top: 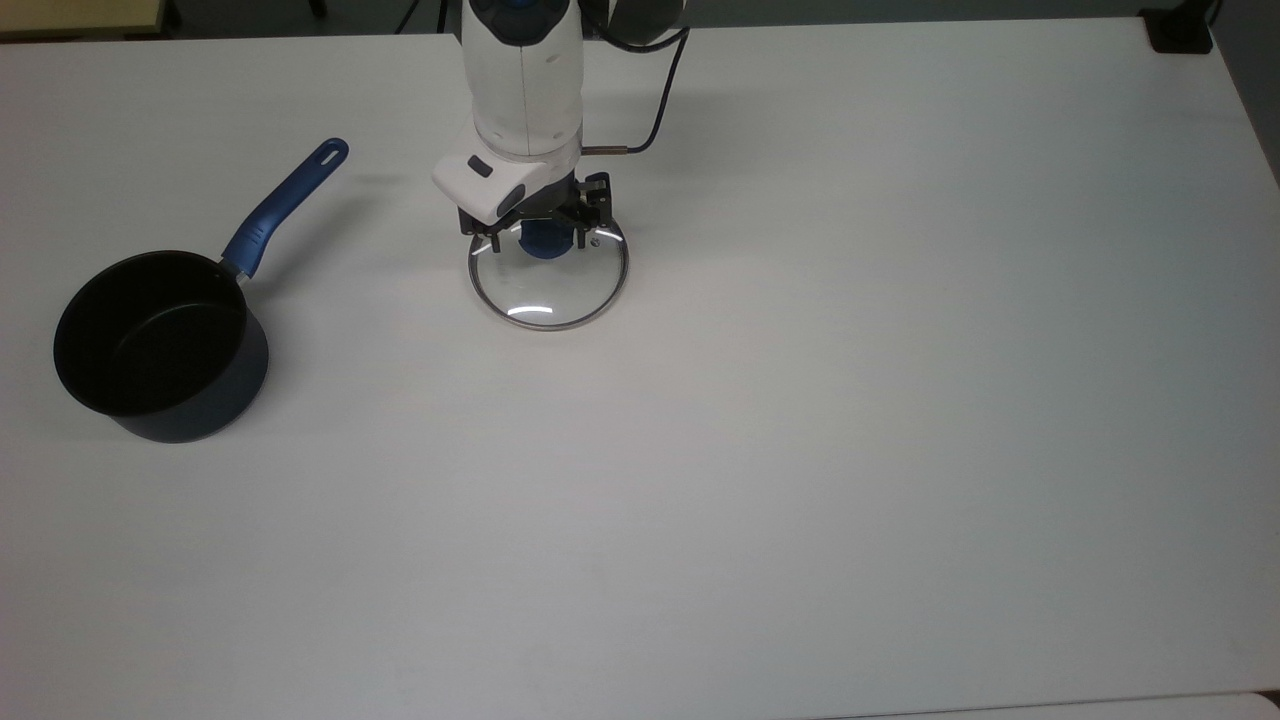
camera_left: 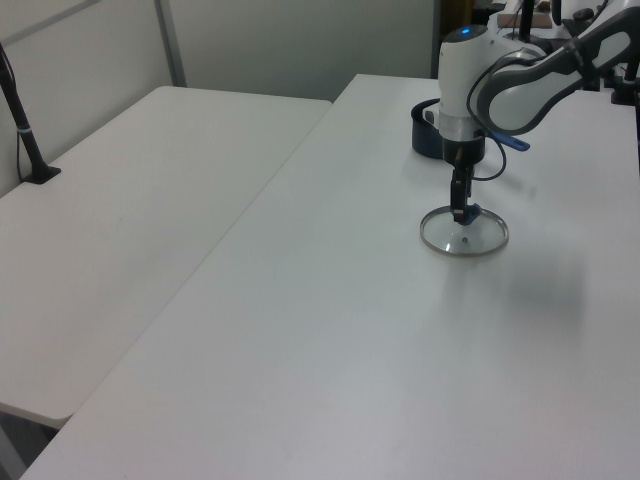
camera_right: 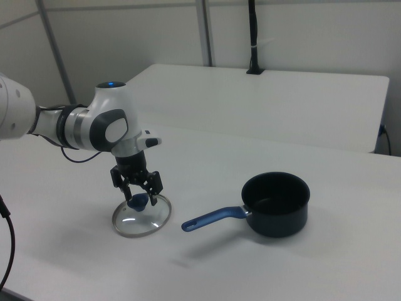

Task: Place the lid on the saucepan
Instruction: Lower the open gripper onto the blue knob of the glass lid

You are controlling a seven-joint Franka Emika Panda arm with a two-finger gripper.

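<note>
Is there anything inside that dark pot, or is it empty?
Empty. The saucepan stands upright on the table with its bare black inside showing, and its lid lies apart on the table under the gripper.

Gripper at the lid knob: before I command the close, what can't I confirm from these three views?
- Contact between fingers and knob: the gripper body covers the knob's upper part in the top view; too small in the left view.
- Lid far rim: hidden under the gripper, top view.
- Saucepan: partly behind the arm, left view.

A white table (top: pixel 800 450) carries the lid (top: pixel 548 285) and, well apart, the saucepan (top: pixel 160 350).
</note>
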